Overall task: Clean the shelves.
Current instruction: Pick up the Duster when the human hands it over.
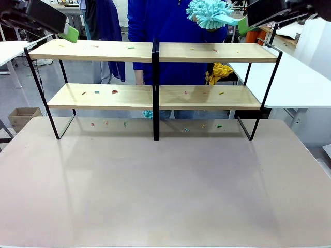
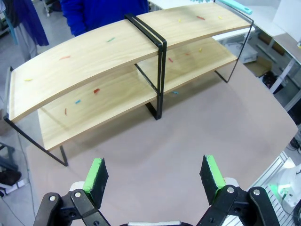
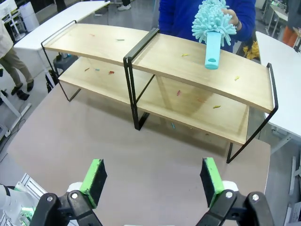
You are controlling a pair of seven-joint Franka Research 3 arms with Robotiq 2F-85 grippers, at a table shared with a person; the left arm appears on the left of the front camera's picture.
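The shelves (image 1: 155, 95) stand across the far half of the table, two light wooden boards on a black frame with a centre post. They also appear in the left wrist view (image 2: 117, 52) and the right wrist view (image 3: 188, 61). Small coloured scraps (image 1: 115, 92) lie on both boards and on the table under them. A person in blue behind the rack holds a teal fluffy duster (image 1: 209, 13) by its head, its handle (image 3: 212, 47) above the top board. My left gripper (image 2: 154, 175) is open and empty, high at the rack's left end (image 1: 69, 34). My right gripper (image 3: 152, 175) is open and empty, high at the right end (image 1: 243, 25), near the duster's handle.
The brown table (image 1: 165, 186) stretches bare in front of the rack. White tables stand at the left (image 1: 10, 49) and right (image 1: 305, 82). A cardboard box (image 1: 23, 116) sits on the floor at the left. Something yellow (image 1: 221, 70) lies behind the rack.
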